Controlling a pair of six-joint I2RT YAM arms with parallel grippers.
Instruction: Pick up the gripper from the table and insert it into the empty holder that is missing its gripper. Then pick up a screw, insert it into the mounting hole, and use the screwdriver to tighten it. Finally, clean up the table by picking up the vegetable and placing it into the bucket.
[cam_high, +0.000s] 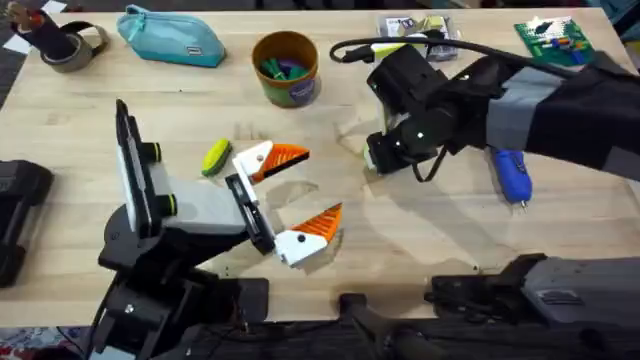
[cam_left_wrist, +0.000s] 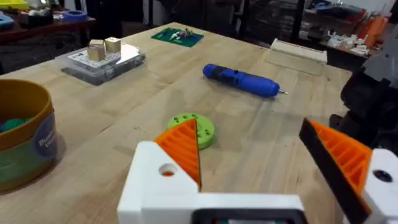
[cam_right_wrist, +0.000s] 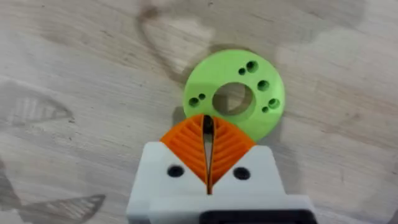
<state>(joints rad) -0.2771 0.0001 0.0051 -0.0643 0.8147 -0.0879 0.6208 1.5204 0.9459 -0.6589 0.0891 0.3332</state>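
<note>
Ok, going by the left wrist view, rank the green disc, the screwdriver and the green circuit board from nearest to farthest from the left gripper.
From the left gripper, whose fingers are open:
1. Green disc: nearest, flat on the table just beyond one orange pad.
2. Screwdriver: next, lying on its side mid-table.
3. Green circuit board: farthest, near the table's far edge.

Workshop — circuit board (cam_high: 552, 38), cluttered shelves (cam_left_wrist: 348, 28) behind.

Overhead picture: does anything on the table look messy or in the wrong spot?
One thing stands out: the small lime-green and yellow toy vegetable lies loose on the wooden table, beside the open left gripper, not in the round mustard-yellow bucket. Nothing looks spilled or broken.
</note>
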